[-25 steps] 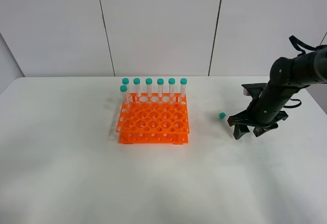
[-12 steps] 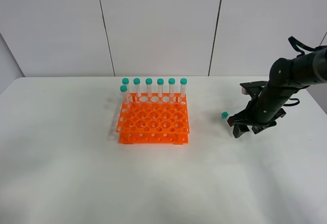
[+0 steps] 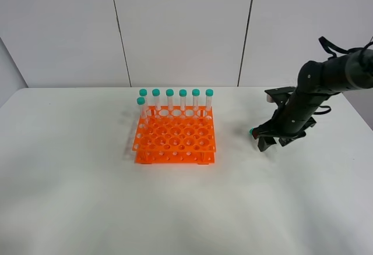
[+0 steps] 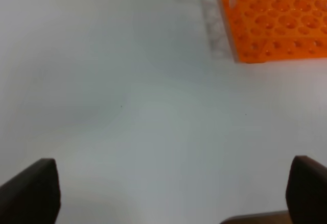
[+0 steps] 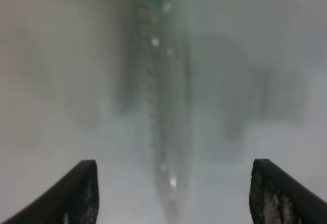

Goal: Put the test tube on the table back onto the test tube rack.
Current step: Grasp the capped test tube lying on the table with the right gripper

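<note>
Seven teal-capped tubes (image 3: 169, 94) upright, six in one row; white panelled wall (image 3: 180, 28) behind.

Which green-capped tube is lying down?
The test tube on the table, by the right hand; the seven others stand upright in the orange rack.

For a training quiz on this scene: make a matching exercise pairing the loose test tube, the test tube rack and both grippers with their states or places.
Column 1
1. test tube
2. test tube rack
3. left gripper
4. right gripper

Column 2
A. open, a tube lying between its jaws
B. orange, seven capped tubes upright in it
C. lying flat on the table, teal cap
D. wide open over bare table, holding nothing

Pairs: 1-C, 2-B, 3-D, 4-A
</note>
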Available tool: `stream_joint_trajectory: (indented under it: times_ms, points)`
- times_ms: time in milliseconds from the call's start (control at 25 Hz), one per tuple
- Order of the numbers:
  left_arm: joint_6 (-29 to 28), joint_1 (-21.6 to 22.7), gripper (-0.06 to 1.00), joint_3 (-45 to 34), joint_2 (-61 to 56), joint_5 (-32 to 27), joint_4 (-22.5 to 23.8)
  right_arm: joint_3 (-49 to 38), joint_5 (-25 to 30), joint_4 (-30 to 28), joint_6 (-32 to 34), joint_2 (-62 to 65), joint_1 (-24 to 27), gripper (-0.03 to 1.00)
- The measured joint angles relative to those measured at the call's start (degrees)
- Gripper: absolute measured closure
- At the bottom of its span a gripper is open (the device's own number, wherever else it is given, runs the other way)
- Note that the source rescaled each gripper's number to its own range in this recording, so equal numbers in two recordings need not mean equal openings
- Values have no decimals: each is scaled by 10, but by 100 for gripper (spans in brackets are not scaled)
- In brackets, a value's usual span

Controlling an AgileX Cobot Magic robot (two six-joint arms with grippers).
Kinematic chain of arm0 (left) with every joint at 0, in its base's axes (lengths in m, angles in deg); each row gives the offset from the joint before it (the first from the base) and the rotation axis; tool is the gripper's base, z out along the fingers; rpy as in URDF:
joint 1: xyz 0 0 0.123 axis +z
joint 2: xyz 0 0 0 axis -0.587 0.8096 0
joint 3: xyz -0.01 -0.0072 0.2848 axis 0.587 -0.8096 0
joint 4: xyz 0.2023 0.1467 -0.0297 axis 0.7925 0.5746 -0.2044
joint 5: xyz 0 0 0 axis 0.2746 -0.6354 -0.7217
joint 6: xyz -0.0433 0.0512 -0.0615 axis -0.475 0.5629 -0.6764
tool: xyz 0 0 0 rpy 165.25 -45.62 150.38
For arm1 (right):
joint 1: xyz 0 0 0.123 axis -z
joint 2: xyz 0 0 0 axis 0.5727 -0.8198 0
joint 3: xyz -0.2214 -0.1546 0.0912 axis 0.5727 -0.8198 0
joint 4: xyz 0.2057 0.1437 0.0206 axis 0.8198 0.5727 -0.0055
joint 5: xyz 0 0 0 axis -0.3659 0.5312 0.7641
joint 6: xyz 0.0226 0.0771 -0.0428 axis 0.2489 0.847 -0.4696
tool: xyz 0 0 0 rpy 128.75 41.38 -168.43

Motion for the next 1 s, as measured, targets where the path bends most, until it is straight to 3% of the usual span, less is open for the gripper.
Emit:
stream_joint_trajectory:
  times_ms: [240, 560, 1000]
  points:
    - [0, 0, -6, 0, 0, 0, 0, 52, 29, -10, 40, -25, -23, 36]
    - [0, 0, -6, 0, 0, 0, 0, 54, 102, -106, 105, -25, -23, 36]
    - [0, 0, -6, 0, 0, 0, 0, 54, 84, -61, 104, -39, -23, 36]
